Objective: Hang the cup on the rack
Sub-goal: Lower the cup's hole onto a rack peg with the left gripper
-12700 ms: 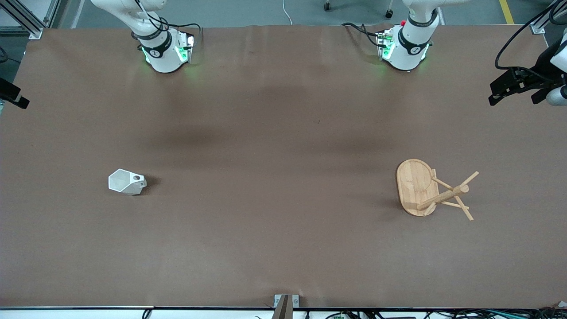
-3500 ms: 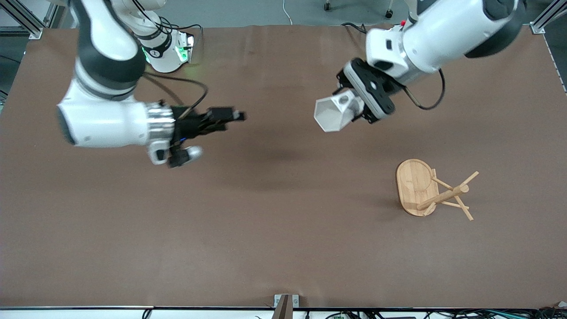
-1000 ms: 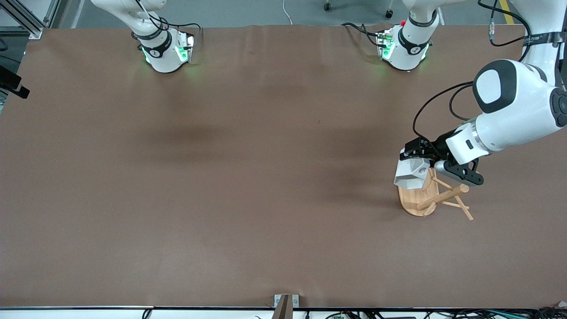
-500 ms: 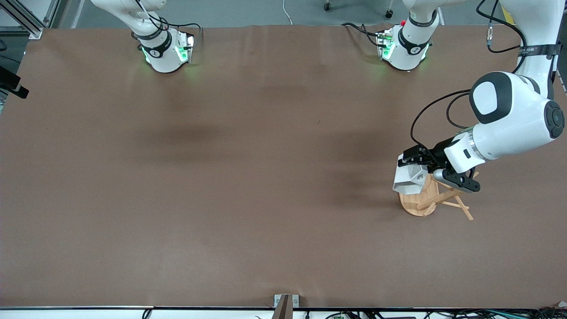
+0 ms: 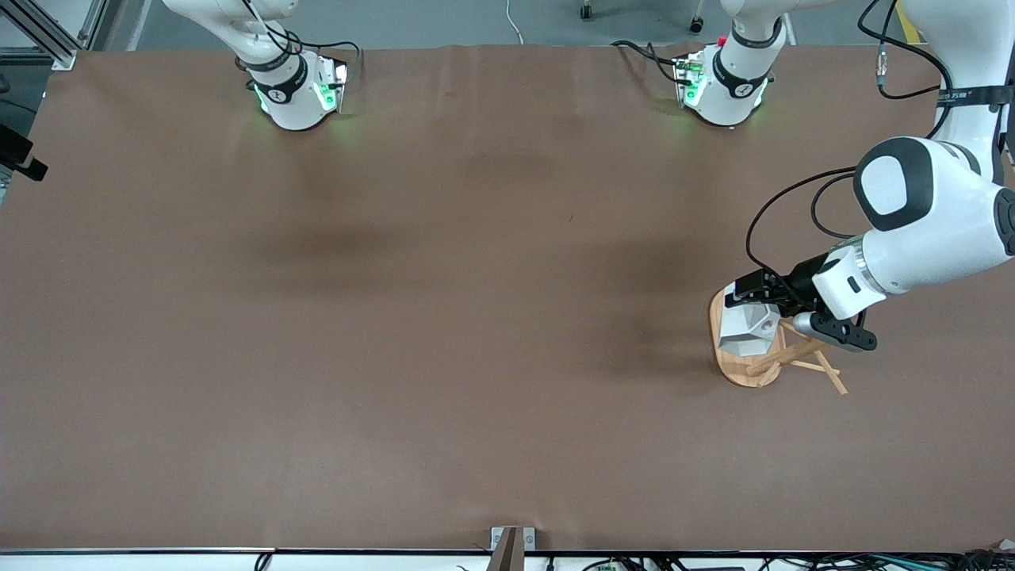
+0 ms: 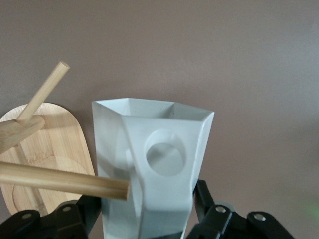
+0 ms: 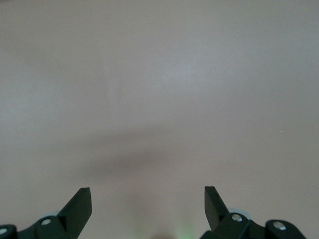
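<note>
Left gripper (image 5: pixel 752 300) clamped on small white faceted matte cup (image 5: pixel 745 331), lower right of front view, over light bamboo peg rack (image 5: pixel 781 349) | peg tip beside handle hole | likely light, rigid, chippable; hold body facets | right gripper (image 7: pixel 147 201) spread, waiting

Matt white cup (image 6: pixel 149 169), pale grained wooden rack (image 5: pixel 741 369), dull brown table (image 5: pixel 444 317) cover.

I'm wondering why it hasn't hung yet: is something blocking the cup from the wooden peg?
Nothing visible. The left pincer holds the cup over the rack; one peg ends beside the handle's hole, not yet through it.
</note>
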Controlling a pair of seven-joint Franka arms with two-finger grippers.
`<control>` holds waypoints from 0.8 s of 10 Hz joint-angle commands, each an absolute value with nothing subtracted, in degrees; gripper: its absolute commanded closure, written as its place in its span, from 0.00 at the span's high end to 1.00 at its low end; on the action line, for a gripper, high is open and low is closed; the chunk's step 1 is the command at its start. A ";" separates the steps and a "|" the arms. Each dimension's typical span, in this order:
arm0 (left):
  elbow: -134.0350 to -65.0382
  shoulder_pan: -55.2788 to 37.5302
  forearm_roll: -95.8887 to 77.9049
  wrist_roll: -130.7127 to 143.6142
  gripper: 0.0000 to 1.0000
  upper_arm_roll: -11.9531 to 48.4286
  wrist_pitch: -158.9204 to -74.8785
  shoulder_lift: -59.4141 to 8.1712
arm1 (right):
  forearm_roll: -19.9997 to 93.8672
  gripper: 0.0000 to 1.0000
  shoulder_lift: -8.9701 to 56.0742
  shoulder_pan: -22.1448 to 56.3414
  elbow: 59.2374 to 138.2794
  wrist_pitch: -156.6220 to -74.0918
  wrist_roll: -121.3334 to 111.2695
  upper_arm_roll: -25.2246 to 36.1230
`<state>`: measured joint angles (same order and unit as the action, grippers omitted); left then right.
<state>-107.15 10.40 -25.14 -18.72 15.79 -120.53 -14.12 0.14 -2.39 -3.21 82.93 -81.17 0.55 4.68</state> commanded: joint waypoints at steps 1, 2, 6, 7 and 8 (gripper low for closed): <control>-106.96 10.37 -27.50 -21.61 0.00 15.12 -121.29 -15.91 | 0.00 1.00 -1.76 -4.13 82.35 -81.47 -0.09 3.96; -106.88 10.37 -28.55 -21.88 0.00 14.60 -121.29 -15.73 | 0.00 1.00 -1.76 -4.04 82.35 -81.47 -0.09 3.96; -106.00 10.28 -28.56 -23.03 0.00 14.24 -121.29 -16.08 | 0.00 1.00 -1.76 -3.96 82.35 -82.35 -0.09 3.96; -106.08 10.28 -28.39 -23.11 0.00 13.89 -121.29 -16.61 | 0.00 1.00 -1.76 -3.96 82.35 -82.27 -0.09 3.96; -106.17 10.46 -28.13 -23.20 0.00 13.10 -121.29 -16.79 | 0.00 1.00 -1.76 -4.04 82.44 -82.35 -0.09 3.96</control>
